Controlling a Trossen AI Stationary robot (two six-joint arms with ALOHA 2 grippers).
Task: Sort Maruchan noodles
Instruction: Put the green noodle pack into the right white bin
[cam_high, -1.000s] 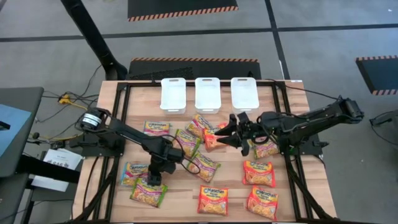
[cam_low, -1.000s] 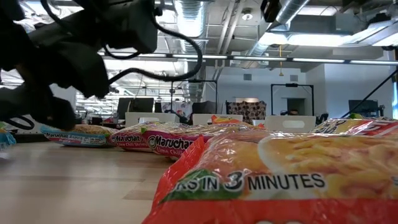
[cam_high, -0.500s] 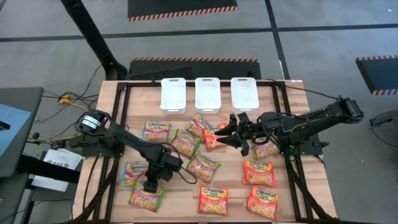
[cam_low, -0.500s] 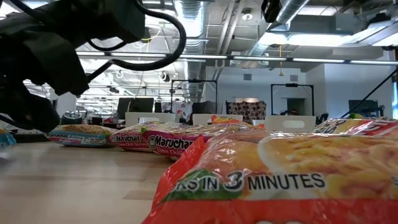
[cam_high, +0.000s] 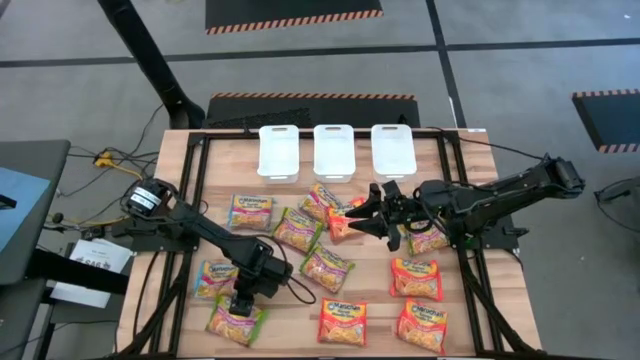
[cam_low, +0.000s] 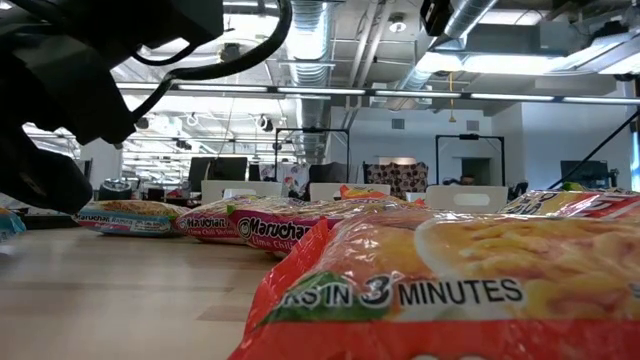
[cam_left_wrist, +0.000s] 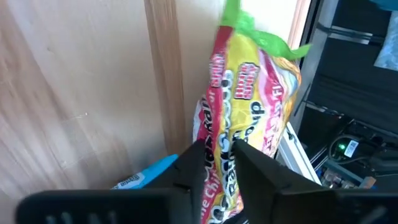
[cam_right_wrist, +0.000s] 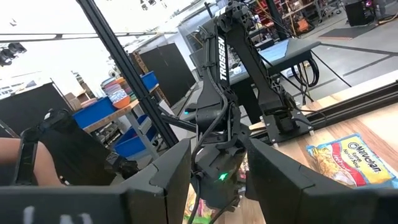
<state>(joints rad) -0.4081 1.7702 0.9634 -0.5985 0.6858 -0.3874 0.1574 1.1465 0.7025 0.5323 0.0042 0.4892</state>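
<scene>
Maruchan noodle packets lie flat and scattered on the wooden table (cam_high: 180, 200). A green-yellow packet (cam_high: 234, 324) (cam_left_wrist: 249, 93) lies near the near left corner. My left gripper (cam_high: 238, 302) (cam_left_wrist: 219, 149) slants down on its far edge and is shut on it. In the low view the left arm (cam_low: 60, 120) is a dark mass at the upper left. My right gripper (cam_high: 365, 215) (cam_right_wrist: 214, 155) hangs open and level above an orange packet (cam_high: 345, 226) at mid-table, touching nothing. My left gripper pinches the green-yellow packet by its far end (cam_left_wrist: 221, 163) between the two fingers. The fingers slant down from the table's far side. The plastic bunches into a raised ridge between the fingers, and the packet's near end (cam_left_wrist: 261, 43) stretches away toward the table's near edge.
Three white trays (cam_high: 279, 150) (cam_high: 333, 150) (cam_high: 393, 150) stand in a row at the far edge. A pale yellow-blue packet (cam_high: 213, 278) lies just beside the left gripper. Orange packets (cam_high: 342, 322) (cam_high: 421, 325) lie along the near edge, and one (cam_low: 450, 280) fills the low view's front.
My left gripper has swung toward the table's near left, down onto the green-yellow packet's far end. The packet has slid a little toward the near edge.
</scene>
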